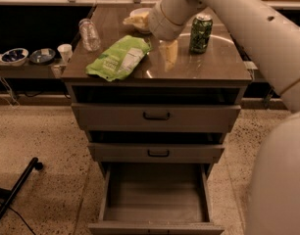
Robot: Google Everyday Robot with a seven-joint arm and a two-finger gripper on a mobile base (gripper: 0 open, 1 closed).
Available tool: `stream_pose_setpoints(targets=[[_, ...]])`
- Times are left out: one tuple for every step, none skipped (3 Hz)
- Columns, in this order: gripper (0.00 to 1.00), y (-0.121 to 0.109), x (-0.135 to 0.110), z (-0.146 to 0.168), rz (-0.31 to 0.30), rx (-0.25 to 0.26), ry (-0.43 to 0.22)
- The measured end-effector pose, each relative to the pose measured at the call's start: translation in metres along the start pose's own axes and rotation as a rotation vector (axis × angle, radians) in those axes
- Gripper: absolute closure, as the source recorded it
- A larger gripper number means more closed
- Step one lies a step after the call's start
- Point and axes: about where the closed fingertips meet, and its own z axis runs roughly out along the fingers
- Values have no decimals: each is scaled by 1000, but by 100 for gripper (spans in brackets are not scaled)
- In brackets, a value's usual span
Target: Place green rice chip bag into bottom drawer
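The green rice chip bag lies flat on the left half of the cabinet top, white label facing up. My gripper hangs from the white arm just above the cabinet top, a little right of the bag and apart from it. It holds nothing that I can see. The bottom drawer is pulled open below, with a bare grey floor and nothing in it. The two drawers above it are closed.
A dark green soda can stands right of the gripper. A white bowl sits at the back, and a clear bottle lies at the back left. Small bowls and a cup sit on a low shelf to the left. A black leg crosses the floor.
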Motion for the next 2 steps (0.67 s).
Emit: stream_pose_setpoints(targets=[[4, -13, 7, 36, -30, -7, -23], [14, -20, 12, 64, -40, -22, -38]])
